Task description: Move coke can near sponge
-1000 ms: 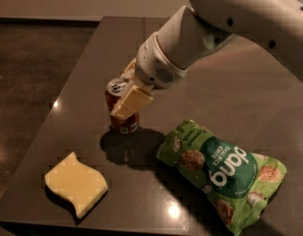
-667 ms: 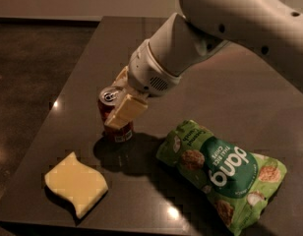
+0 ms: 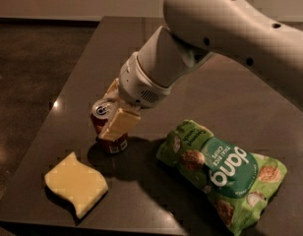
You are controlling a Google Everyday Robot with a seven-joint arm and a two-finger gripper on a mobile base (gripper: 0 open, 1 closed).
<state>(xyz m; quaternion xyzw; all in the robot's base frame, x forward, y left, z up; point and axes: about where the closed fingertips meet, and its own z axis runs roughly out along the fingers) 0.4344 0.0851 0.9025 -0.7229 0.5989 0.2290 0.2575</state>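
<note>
my gripper [image 3: 112, 113] is opening around the coke can [image 3: 103, 110] over the dark bench [image 3: 77, 82], one pale yellow finger [image 3: 120, 124] lying across the can's near side and the other just showing behind it. the can sits between them with its silver top and pull tab tipped a little toward the camera. whether its base touches the bench i cannot tell, as the shadow under it hides the contact. compared with a second ago, the can and my gripper have shifted toward the front left of the bench, and the gap to the sponge [image 3: 75, 183] has narrowed. the can is now near the sponge's upper right edge but still apart from it. the sponge itself, flat and wavy-edged, lies where it lay before at the front left corner. the green chip bag [image 3: 223, 173] has not moved either and rests flat to the right, apart from the can. my arm [image 3: 230, 28] reaches in from the upper right and fills more of the frame than it did earlier.
</note>
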